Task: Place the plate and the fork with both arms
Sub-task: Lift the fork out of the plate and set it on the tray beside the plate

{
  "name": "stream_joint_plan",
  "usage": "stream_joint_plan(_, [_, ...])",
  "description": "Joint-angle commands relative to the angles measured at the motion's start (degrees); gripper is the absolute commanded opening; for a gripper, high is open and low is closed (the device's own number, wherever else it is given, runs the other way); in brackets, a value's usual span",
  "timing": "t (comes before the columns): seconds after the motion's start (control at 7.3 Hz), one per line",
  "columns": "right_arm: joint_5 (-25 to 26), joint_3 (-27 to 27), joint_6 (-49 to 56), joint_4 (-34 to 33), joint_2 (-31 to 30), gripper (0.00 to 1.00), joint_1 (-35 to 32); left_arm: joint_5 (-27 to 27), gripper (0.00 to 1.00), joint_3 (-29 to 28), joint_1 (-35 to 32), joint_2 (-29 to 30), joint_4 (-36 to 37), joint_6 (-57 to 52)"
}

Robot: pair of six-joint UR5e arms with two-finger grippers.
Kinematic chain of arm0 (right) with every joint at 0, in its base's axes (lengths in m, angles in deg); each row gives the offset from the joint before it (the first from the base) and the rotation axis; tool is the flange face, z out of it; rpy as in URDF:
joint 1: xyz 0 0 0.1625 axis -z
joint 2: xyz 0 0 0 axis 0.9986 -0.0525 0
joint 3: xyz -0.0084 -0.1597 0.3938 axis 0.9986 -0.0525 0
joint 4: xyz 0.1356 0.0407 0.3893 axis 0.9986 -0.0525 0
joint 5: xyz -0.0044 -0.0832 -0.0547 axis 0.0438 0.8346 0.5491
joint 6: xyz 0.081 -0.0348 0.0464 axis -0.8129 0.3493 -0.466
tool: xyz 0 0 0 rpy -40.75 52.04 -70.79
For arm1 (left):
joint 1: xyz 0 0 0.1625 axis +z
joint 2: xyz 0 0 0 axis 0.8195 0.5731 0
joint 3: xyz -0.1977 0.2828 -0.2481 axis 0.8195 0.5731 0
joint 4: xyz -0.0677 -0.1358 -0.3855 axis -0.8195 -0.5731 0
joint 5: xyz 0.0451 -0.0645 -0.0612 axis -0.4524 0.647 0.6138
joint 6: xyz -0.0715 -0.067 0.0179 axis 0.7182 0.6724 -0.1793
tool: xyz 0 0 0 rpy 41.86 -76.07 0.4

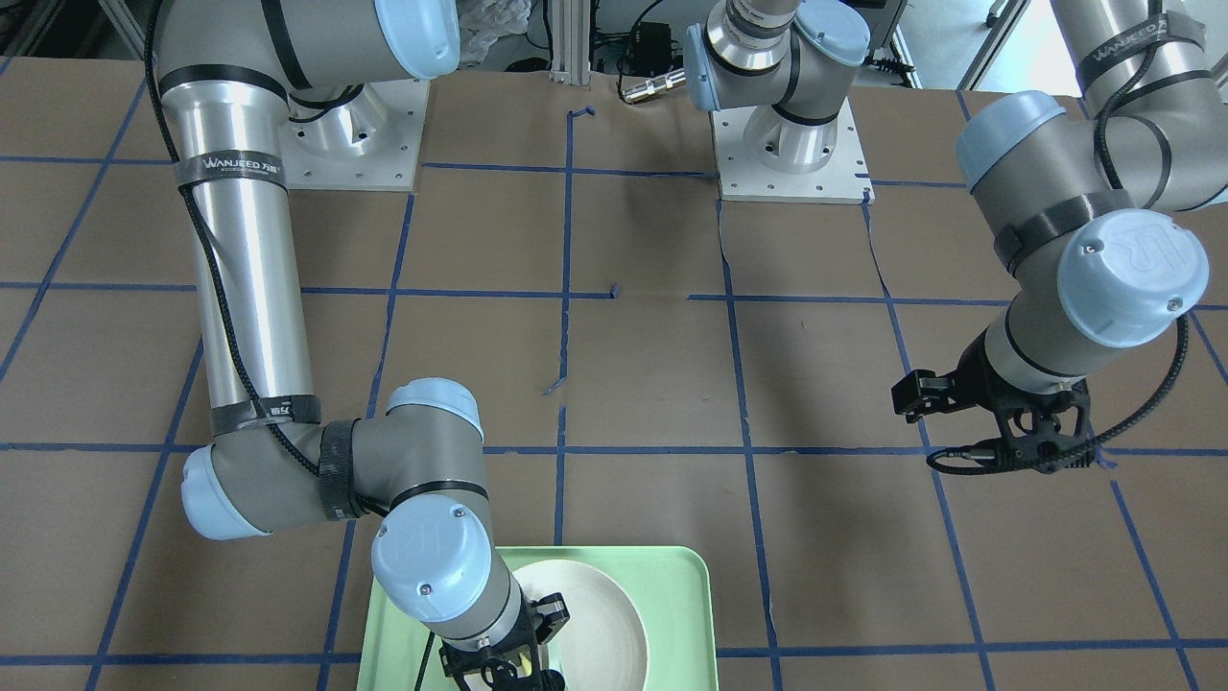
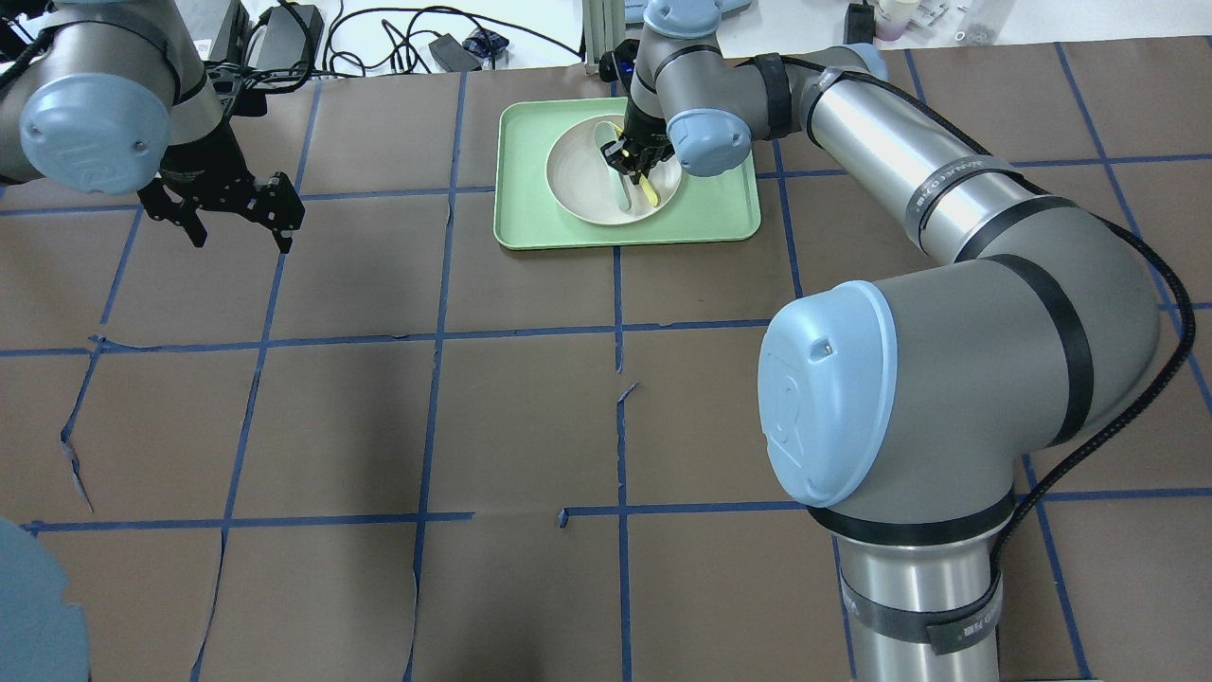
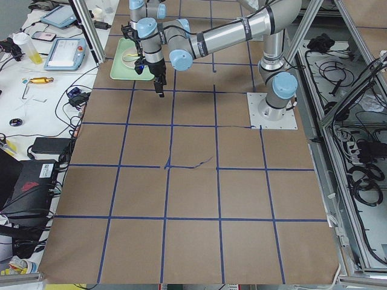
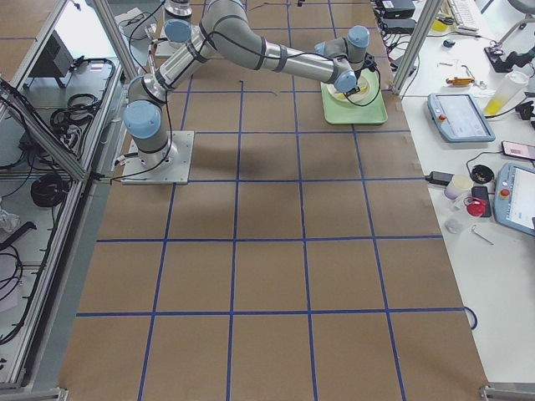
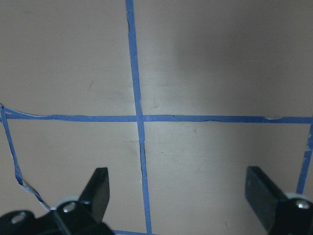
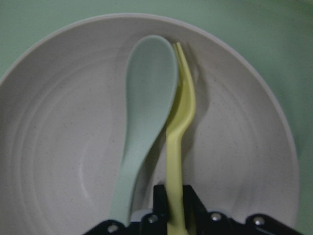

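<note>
The white plate [image 2: 582, 185] sits on a mint-green tray [image 2: 530, 213] at the far middle of the table. In the plate lie the yellow fork [image 6: 180, 122] and a pale grey-green spoon [image 6: 146, 107], side by side. My right gripper [image 6: 175, 196] reaches down into the plate and is shut on the fork's handle; it also shows in the overhead view [image 2: 632, 163]. My left gripper [image 2: 241, 235] hangs open and empty over bare table at the left, far from the tray; the left wrist view [image 5: 180, 191] shows only brown paper between its fingers.
The table is covered in brown paper with a blue tape grid [image 2: 615, 332]. The right arm's elbow [image 2: 947, 379] looms over the near right of the table. Cables and gear lie beyond the far edge [image 2: 407, 38].
</note>
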Motion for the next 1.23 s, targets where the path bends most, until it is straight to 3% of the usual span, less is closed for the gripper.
stream_joint_plan(0.0, [0.15,-0.01,-1.63,2.3,-1.59,0.0,0.0,-0.07,1.0,-0.12,0.06,-0.09,0.0,-0.07])
stream_joint_plan(0.41, [0.06,-0.18,-5.39,4.86,-5.54,0.0,0.09,-0.07,1.0,-0.03,0.06,-0.52,0.0,0.02])
stream_joint_plan(0.55, [1.63,-0.1,-7.42,5.31,-6.42,0.0,0.09,-0.07,1.0,-0.03,0.06,-0.61,0.0,-0.07])
stream_joint_plan(0.68, [7.12,0.16,-6.39,5.4,-6.43,0.0,0.35,-0.07,1.0,-0.21,0.06,-0.7,0.0,0.02])
stream_joint_plan(1.1, [12.44,2.17,-2.36,5.49,-6.35,0.0,2.89,0.02,1.0,-0.04,-0.02,-0.96,-0.09,0.02])
